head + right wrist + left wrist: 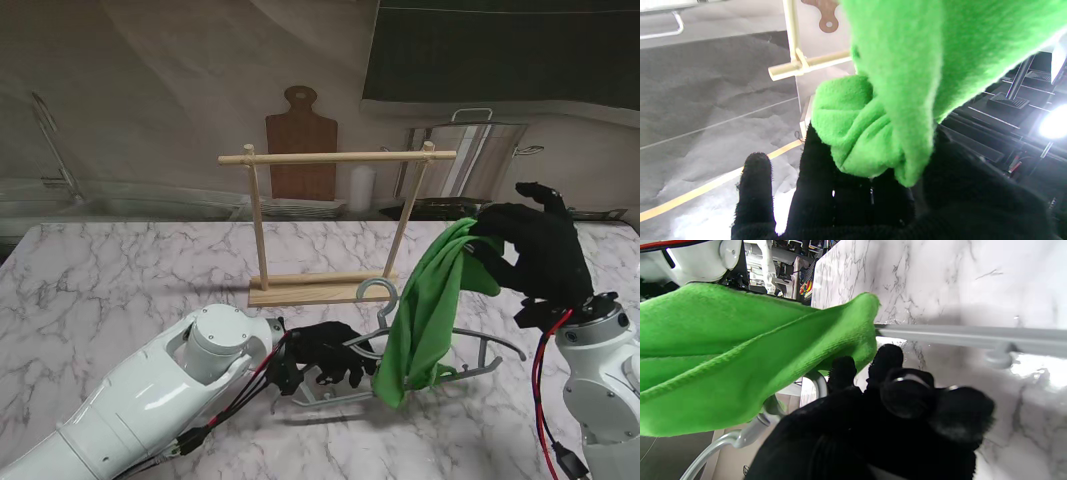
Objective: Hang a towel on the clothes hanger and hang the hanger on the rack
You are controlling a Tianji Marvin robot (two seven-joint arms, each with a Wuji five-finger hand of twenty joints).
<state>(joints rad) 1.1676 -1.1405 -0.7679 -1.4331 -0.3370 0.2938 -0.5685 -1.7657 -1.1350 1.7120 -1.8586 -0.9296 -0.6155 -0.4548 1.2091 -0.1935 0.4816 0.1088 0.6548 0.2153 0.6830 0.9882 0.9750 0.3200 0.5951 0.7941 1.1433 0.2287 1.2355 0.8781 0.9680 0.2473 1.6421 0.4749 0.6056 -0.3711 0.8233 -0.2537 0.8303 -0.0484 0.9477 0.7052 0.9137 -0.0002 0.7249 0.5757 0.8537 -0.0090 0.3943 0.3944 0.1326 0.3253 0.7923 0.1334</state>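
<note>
The right hand (pixel 535 250) is lifted over the table (pixel 120 270), to the right of the rack (pixel 335 225), and its fingers pinch one bunched end of the green towel (pixel 425 315). In the right wrist view the cloth (pixel 880 126) is folded into the palm while one finger (pixel 753 180) stands free. From this hand the towel hangs down to the grey hanger (pixel 480 355), which the left hand holds a little above the table, nearer to me than the rack. The hanger's hook (pixel 378 292) reaches close to the rack's base. The left hand (pixel 325 362) rests low at the hanger's left part, fingers curled around its frame; the left wrist view shows them (pixel 885 360) just beside the bar (pixel 973 336) and the towel's edge (pixel 853 326)
</note>
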